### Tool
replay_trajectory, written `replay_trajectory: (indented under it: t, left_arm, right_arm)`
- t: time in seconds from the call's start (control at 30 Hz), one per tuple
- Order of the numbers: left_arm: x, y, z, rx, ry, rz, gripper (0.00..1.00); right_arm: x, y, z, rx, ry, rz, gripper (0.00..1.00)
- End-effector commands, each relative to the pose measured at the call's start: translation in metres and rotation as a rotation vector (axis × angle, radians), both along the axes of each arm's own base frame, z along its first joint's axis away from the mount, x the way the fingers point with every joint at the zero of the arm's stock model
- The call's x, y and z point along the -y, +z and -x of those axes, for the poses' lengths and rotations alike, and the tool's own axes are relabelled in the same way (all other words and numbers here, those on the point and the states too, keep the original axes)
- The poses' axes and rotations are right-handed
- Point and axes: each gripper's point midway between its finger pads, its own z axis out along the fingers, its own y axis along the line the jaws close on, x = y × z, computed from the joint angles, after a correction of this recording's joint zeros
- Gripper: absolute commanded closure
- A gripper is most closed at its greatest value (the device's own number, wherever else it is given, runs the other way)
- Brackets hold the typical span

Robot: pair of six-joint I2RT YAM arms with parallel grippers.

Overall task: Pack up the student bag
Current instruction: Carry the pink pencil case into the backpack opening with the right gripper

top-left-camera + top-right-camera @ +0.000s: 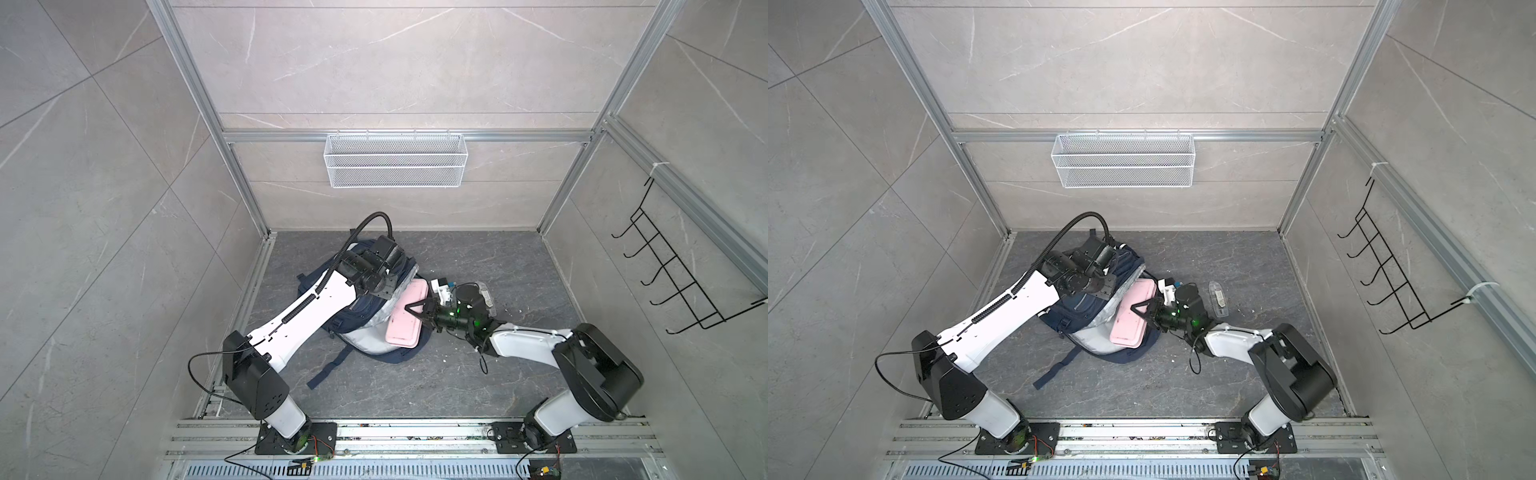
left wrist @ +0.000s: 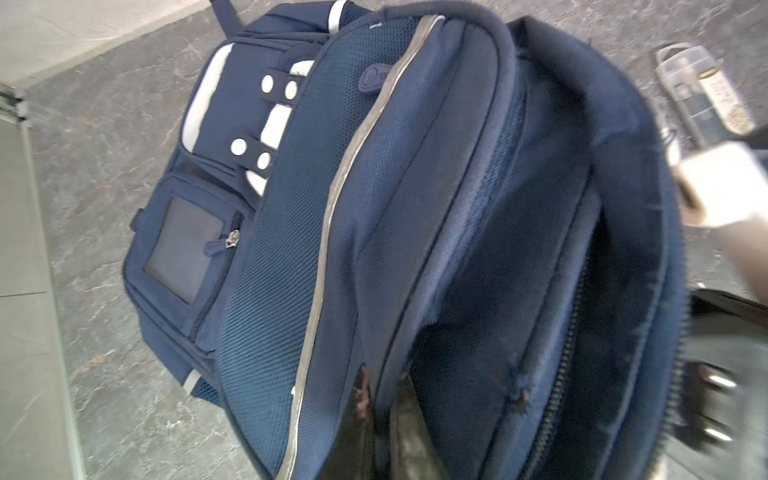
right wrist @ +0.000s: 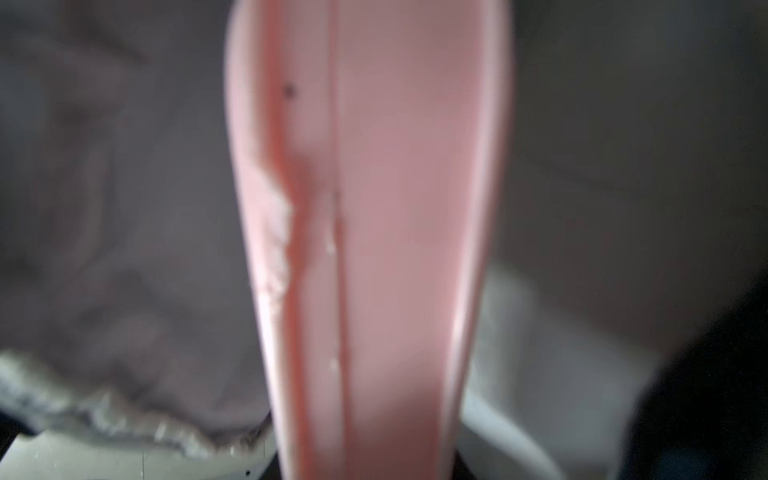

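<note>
In both top views we see the student bag lying open on the dark surface, left of centre, with the right gripper's fingers clamping a pink box at its mouth, while the left wrist view shows the left gripper's fingers pinched together on the bag's rim, and the right wrist view shows the box blurred.

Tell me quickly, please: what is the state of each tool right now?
Left tool: closed, pinching fabric of the student bag at its opening.
Right tool: closed on the pink box, holding it by one edge.
</note>
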Motion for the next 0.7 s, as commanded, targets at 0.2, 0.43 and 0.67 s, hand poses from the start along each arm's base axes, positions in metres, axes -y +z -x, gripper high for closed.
replay_trajectory:
  t: [0.2,0.43,0.67]
  left_arm:
    - [0.021,0.066,-0.012,0.078,0.017,0.265,1.0]
    - [0.027,0.071,-0.013,0.055,0.018,0.333,1.0]
    - [0.017,0.073,-0.016,0.054,0.043,0.354,1.0]
  right_arm:
    - [-0.051,0.011,-0.057,-0.011,-0.11,-0.089,0.81]
    - [-0.086,-0.008,-0.08,-0.105,-0.142,-0.093,0.78]
    - [-0.115,-0.017,-0.078,-0.153,-0.106,0.086,0.4]
